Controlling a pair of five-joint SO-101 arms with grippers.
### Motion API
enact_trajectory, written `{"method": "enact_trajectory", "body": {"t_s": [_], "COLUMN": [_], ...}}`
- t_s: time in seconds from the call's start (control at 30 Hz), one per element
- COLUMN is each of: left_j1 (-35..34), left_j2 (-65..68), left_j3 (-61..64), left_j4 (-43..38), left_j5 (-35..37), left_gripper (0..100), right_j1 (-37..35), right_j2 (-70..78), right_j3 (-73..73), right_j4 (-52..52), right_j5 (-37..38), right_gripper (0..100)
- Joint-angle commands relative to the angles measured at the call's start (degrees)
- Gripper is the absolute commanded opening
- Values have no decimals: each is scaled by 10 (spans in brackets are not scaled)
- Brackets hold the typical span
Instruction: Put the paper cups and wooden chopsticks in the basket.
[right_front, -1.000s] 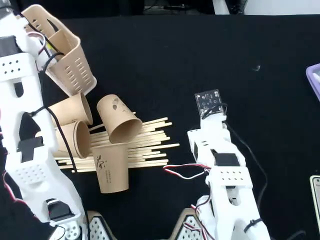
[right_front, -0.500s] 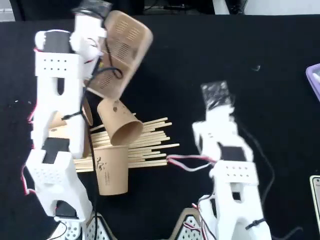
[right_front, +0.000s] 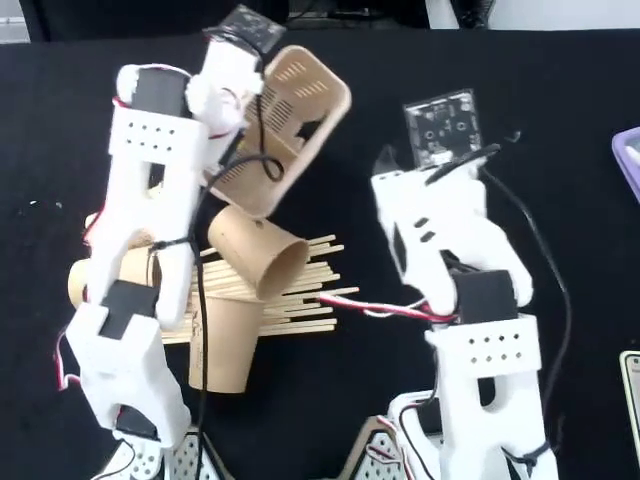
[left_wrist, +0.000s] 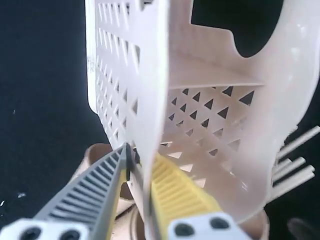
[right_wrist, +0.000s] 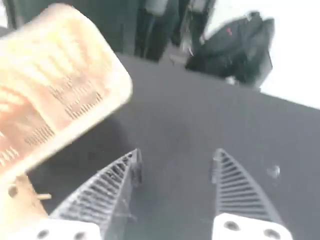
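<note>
Black tabletop (right_front: 570, 90) underneath: the left gripper (left_wrist: 134, 157) pinches the basket (right_front: 290, 110) wall, holding it tilted above the paper cups (right_front: 262, 258); the right gripper (right_wrist: 175, 162) hangs spread wide, empty.

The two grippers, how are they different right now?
The left gripper is shut on the basket wall; the right gripper is open and holds nothing. The left gripper has one grey finger and one yellow; the right gripper's fingers are both dark grey. The left gripper is above the paper cups and chopsticks; the right gripper is over bare black table. Both have ridged fingers.
</note>
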Motion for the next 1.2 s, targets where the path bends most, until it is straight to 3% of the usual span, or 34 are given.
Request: {"method": "enact_trajectory", "body": {"t_s": [0.0,0.17,0.5,0.57,0.67,0.7,0.9,1.17], "left_j1": [57,86,89,92,92,91,92,87], "left_j2": [-51,-73,-76,-75,-74,-74,-74,-74], "left_j3": [54,85,85,85,85,85,80,80], "left_j4": [6,3,3,3,3,3,-7,-31], "left_j5": [-2,-2,-2,-2,-2,-2,-2,2], "left_gripper": [30,30,30,30,32,33,33,33], "right_j1": [-18,9,15,14,17,18,14,38], "right_j2": [36,99,244,263,269,264,190,47], "right_j3": [-25,-24,-32,-46,-55,-52,-33,108], "right_j4": [-73,-178,-275,-273,-273,-269,-218,-253], "right_j5": [-5,-2,29,83,161,171,127,24], "right_gripper": [306,308,300,224,0,36,11,11]}}
